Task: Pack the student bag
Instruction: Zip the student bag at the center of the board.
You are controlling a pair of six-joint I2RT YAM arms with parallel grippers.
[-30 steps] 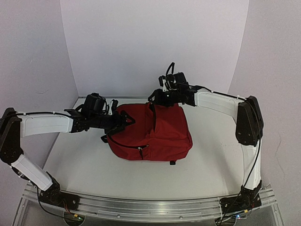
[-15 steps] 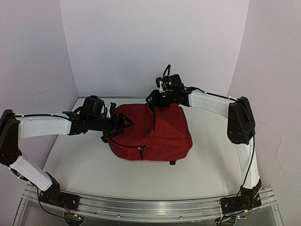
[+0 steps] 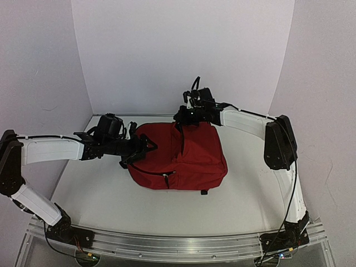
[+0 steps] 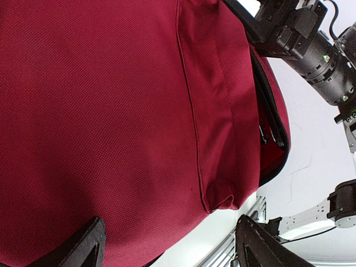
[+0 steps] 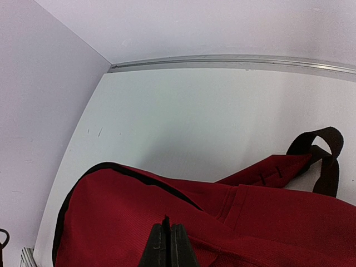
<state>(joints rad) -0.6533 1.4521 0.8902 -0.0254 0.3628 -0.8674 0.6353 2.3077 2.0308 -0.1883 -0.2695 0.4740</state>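
The student bag [image 3: 183, 156] is a dark red fabric backpack lying flat in the middle of the white table. My left gripper [image 3: 139, 153] is at its left end, open, its fingers spread on either side of the bag's corner; red fabric [image 4: 111, 111] fills the left wrist view between them. My right gripper [image 3: 181, 118] hovers at the bag's far top edge, shut. In the right wrist view its fingertips [image 5: 168, 225] are pressed together just over the red cloth [image 5: 111, 222], with a thin black tab visible between them. A black zipper line [image 4: 272, 111] runs along the bag's side.
A black carry loop [image 5: 322, 150] sticks out at the bag's far end. White walls close in the table on the left, back and right. A metal rail [image 3: 178, 245] runs along the near edge and another [image 5: 233, 61] along the back.
My right gripper's fingers have closed, and the arm has drawn slightly down and left over the bag's top edge. The left arm has barely moved.
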